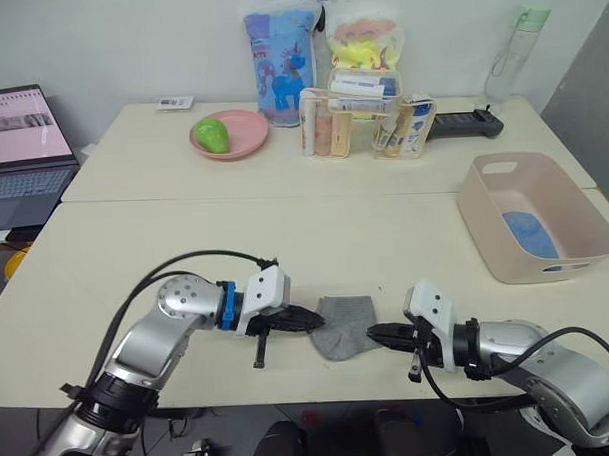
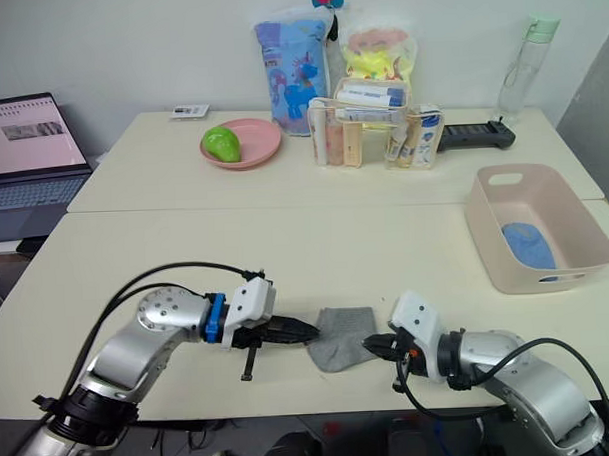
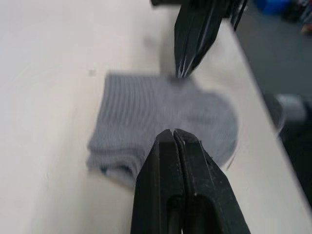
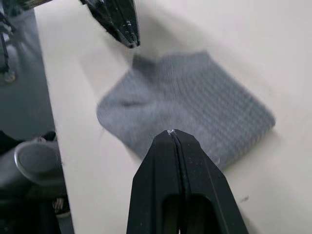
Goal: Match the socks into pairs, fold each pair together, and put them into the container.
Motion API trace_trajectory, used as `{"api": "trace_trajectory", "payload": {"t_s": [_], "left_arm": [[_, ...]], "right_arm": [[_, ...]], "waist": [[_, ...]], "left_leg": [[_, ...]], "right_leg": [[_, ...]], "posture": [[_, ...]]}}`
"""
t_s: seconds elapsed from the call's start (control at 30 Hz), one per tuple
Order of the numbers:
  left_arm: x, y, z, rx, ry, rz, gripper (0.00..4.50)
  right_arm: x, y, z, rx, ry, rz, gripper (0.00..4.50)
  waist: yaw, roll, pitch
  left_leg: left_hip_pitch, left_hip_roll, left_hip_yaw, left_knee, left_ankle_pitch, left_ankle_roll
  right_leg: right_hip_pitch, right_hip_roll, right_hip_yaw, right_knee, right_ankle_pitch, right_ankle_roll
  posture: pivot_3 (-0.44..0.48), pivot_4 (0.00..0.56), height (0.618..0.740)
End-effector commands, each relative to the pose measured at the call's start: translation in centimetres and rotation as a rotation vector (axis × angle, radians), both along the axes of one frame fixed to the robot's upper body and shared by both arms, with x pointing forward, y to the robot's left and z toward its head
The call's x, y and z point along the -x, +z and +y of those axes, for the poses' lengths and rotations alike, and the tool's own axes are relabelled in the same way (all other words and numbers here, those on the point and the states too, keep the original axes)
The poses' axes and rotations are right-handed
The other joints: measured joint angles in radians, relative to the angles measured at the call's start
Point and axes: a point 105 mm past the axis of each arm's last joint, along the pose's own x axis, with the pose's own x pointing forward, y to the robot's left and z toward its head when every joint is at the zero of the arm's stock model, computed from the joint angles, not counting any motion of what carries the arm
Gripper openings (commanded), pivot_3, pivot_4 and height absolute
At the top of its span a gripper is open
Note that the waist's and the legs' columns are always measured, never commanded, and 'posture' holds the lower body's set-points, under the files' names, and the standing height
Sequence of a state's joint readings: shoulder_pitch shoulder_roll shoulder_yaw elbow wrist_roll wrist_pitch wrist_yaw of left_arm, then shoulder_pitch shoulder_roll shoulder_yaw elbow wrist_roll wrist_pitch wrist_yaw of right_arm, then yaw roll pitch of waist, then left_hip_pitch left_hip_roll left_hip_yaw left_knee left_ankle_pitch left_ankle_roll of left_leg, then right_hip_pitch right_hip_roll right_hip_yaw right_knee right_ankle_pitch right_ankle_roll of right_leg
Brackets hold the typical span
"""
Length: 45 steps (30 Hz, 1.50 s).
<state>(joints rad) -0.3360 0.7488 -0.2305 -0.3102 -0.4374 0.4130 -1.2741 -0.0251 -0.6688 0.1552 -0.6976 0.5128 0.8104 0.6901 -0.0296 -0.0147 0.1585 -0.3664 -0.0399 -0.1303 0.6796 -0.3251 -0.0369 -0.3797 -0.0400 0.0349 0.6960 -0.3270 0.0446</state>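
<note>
I have both arms laid low over the near edge of the table [image 1: 185, 242], reaching in toward each other from opposite sides of the grey socks [image 1: 344, 325]. The left gripper [image 1: 310, 319] points inward with its two black fingers pressed together, the tip at the left edge of the grey fabric; the right gripper [image 1: 380, 333] mirrors it, fingers also pressed together, the tip at the right edge. From the left wrist camera I see the sock bundle [image 3: 161, 124] lying flat with layered edges at one end, so it looks folded over, and the other gripper's closed tip [image 3: 187, 58] coming down at its far side. The right wrist camera shows the ribbed weave [image 4: 195, 105] and the left gripper's tip [image 4: 127, 34] just at the far corner. I cannot tell whether either tip pinches cloth or merely touches it. Well off to my right stands the pink container [image 1: 505, 241], and inside it lies a light blue sock bundle [image 1: 530, 232] on the floor of the tub. At the back of the table sit a pink plate [image 1: 243, 140] holding a green fruit [image 1: 212, 134] and a clear organiser [image 1: 366, 116] of bottles.
</note>
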Motion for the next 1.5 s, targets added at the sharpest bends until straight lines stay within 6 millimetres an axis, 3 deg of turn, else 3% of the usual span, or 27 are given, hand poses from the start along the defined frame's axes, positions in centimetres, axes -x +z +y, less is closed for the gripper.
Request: {"api": "trace_trajectory", "payload": {"t_s": [0.03,0.27,0.43,0.47,0.53,0.7,0.9,1.07,1.3,1.4,1.5], "left_arm": [[0.5,0.9,-0.9,0.018,-0.021,-0.002,0.00],[-2.6,-2.9,-1.8,-0.066,0.075,-0.122,0.00],[-2.2,-5.2,-0.7,-0.159,0.039,-0.113,0.00],[-2.2,-5.4,-0.5,-0.168,0.044,-0.111,0.00],[-2.3,-5.7,0.0,-0.180,0.058,-0.107,0.00],[-2.3,-6.6,0.8,-0.201,0.091,-0.088,0.00],[-2.2,-6.7,1.1,-0.205,0.096,-0.093,0.00],[-2.2,-6.9,1.3,-0.209,0.101,-0.090,0.00],[-2.6,-6.6,1.3,-0.206,0.106,-0.097,0.00],[-2.7,-6.6,1.3,-0.206,0.109,-0.100,0.00],[-2.7,-6.7,1.4,-0.205,0.112,-0.094,0.00]], "right_arm": [[0.1,1.3,-0.2,-0.025,-0.017,-0.020,0.03],[-0.7,1.5,-0.6,-0.001,-0.102,-0.051,0.03],[-2.7,2.0,-1.5,-0.081,-0.242,0.096,0.03],[-3.1,2.2,-1.7,-0.105,-0.268,0.121,0.19],[-3.4,2.4,-2.1,-0.141,-0.304,0.176,0.61],[-2.7,1.1,-2.4,-0.135,-0.313,0.365,2.36],[-1.8,-0.8,-0.9,-0.144,-0.285,0.509,4.43],[-1.9,-2.2,1.9,-0.181,-0.249,0.593,4.43],[-2.6,-2.2,5.0,-0.287,-0.200,0.661,4.43],[-2.9,-1.8,5.0,-0.303,-0.198,0.652,3.82],[-3.1,-1.1,4.8,-0.327,-0.193,0.633,2.80]], "waist": [[0.000,0.000,0.000],[0.001,0.000,0.000],[-0.003,0.000,0.000],[-0.002,0.000,0.000],[0.001,0.000,0.000],[0.001,0.000,0.000],[-0.003,0.001,-0.001],[-0.006,0.002,-0.001],[-0.015,0.003,-0.003],[-0.015,0.003,-0.003],[-0.015,0.004,-0.003]], "left_leg": [[0.001,0.000,0.000,0.000,0.000,0.000],[0.001,0.000,0.000,0.000,0.000,0.000],[0.001,0.000,0.001,0.000,0.000,0.000],[0.001,0.000,0.001,0.000,0.000,-0.001],[0.001,0.000,0.000,0.000,0.000,-0.001],[0.001,0.000,0.000,0.000,0.000,0.000],[0.001,0.000,0.000,0.000,0.000,0.000],[0.002,0.000,0.000,-0.001,0.000,0.000],[0.003,0.001,0.000,-0.001,0.000,0.000],[0.003,0.000,0.000,-0.001,0.000,0.000],[0.003,0.000,0.000,-0.001,0.000,0.000]], "right_leg": [[0.001,0.000,0.000,0.000,0.000,0.000],[0.001,0.000,0.000,0.000,0.000,0.000],[0.000,0.000,0.001,0.000,0.000,0.000],[0.000,0.000,0.001,0.000,0.000,0.000],[0.000,0.000,0.001,0.000,0.000,0.000],[0.000,0.000,0.001,0.000,0.000,0.000],[0.000,0.000,0.001,0.001,0.000,0.000],[0.000,0.001,0.001,0.002,0.000,0.000],[0.000,0.002,0.001,0.002,0.000,0.000],[-0.001,0.002,0.001,0.002,0.000,0.000],[-0.001,0.001,0.002,0.002,0.000,0.000]], "posture": [[0.000,0.150,0.703],[0.000,0.150,0.703],[0.000,0.150,0.703],[0.000,0.150,0.703],[0.000,0.150,0.703],[0.000,0.150,0.703],[0.000,0.150,0.703],[0.000,0.150,0.703],[0.000,0.150,0.703],[0.000,0.150,0.703],[0.000,0.150,0.703]]}}
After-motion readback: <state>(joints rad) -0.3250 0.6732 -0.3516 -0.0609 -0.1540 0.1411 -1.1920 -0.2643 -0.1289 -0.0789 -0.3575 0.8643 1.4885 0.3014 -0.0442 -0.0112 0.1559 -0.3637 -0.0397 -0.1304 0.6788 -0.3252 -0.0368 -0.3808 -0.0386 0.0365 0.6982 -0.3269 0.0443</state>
